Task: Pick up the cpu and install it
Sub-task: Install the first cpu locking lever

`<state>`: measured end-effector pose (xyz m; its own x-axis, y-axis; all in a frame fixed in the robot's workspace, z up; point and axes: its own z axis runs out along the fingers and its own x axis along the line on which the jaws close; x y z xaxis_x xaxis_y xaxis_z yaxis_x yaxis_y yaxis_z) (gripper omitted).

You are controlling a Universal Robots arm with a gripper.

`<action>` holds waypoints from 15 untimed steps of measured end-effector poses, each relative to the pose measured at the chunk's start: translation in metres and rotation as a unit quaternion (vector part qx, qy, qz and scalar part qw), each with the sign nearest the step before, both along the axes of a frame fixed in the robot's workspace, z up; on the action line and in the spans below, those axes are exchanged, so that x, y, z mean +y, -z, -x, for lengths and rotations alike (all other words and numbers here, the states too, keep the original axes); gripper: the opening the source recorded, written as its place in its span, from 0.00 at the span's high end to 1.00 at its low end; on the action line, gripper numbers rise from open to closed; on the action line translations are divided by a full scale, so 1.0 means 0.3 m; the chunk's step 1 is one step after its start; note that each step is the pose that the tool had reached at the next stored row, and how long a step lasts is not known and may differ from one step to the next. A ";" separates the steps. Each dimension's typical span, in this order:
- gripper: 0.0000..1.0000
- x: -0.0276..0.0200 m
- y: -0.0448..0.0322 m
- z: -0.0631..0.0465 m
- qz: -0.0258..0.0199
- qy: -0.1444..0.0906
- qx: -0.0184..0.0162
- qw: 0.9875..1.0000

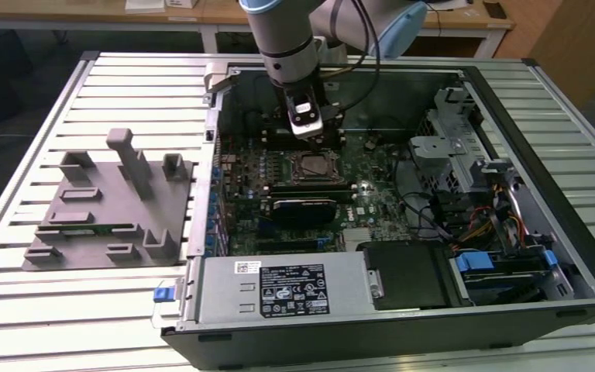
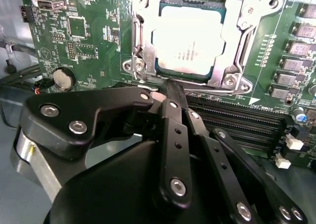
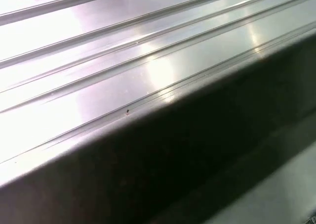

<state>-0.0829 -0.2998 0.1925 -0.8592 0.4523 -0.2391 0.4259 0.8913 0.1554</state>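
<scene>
Case (image 1: 545, 232) lies open on the slatted table (image 1: 29, 310), grey tray (image 1: 101, 232) beside it on the exterior view's left. Motherboard (image 1: 370, 201) exposed; arm reaches in over the socket frame (image 2: 143, 51). In the second wrist view the cpu (image 2: 190, 38) already sits flat inside that frame, silvery top up. Gripper (image 2: 165, 93) hovers just beside the socket's near edge, jaws together, holding nothing. My read: pick and placement done; whether the frame is latched down, can't tell.
</scene>
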 end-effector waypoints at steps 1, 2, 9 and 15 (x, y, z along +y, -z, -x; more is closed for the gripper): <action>0.89 0.002 0.000 0.000 0.000 0.000 0.000 1.000; 0.89 0.003 0.000 0.000 0.000 0.000 0.000 1.000; 0.89 0.005 0.000 0.000 0.000 0.000 0.000 1.000; 0.89 0.005 0.005 0.000 0.000 0.000 0.000 1.000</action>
